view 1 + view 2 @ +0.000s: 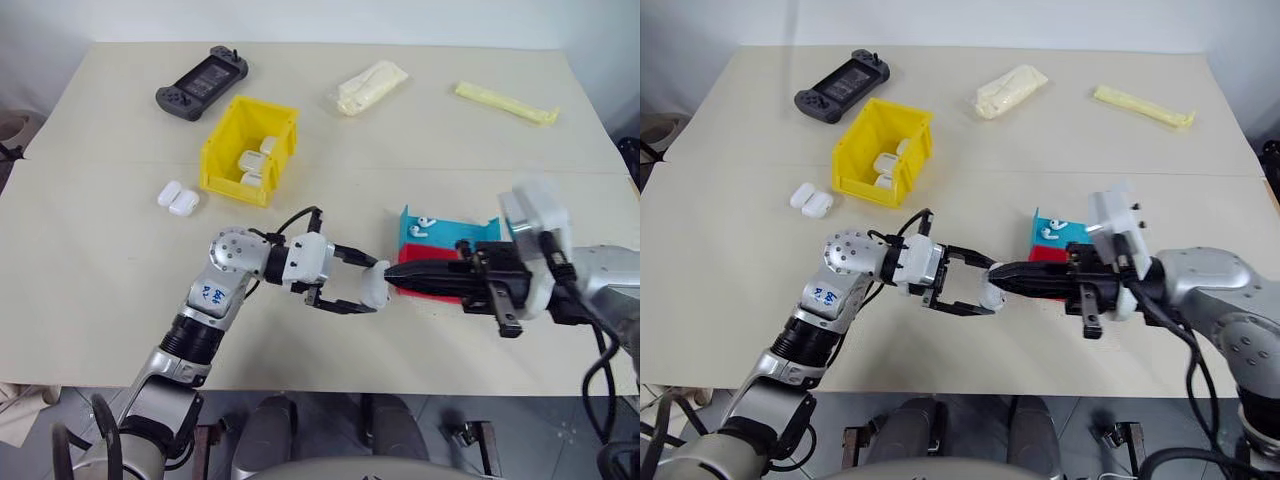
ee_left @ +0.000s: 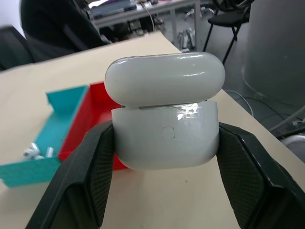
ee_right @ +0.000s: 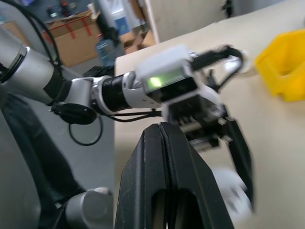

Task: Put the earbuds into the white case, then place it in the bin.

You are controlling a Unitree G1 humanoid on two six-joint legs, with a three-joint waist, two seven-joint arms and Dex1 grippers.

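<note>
Left wrist: glossy white case [image 2: 166,126] ajar.

Beyond my left pincer [image 1: 372,287], the beige table [image 1: 100,250] carries the bin [image 1: 222,160], two white cases [image 1: 178,198], a game controller [image 1: 201,84]; trays [image 1: 440,235] sit under my right pincer [image 1: 392,273].

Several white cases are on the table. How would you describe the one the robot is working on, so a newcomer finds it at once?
Start at the yellow bin near the table's far left, then come toward the near edge, beside the teal tray. The white case there is clamped in the left gripper, off the table, lid slightly ajar; the others lie in or beside the bin.
</note>
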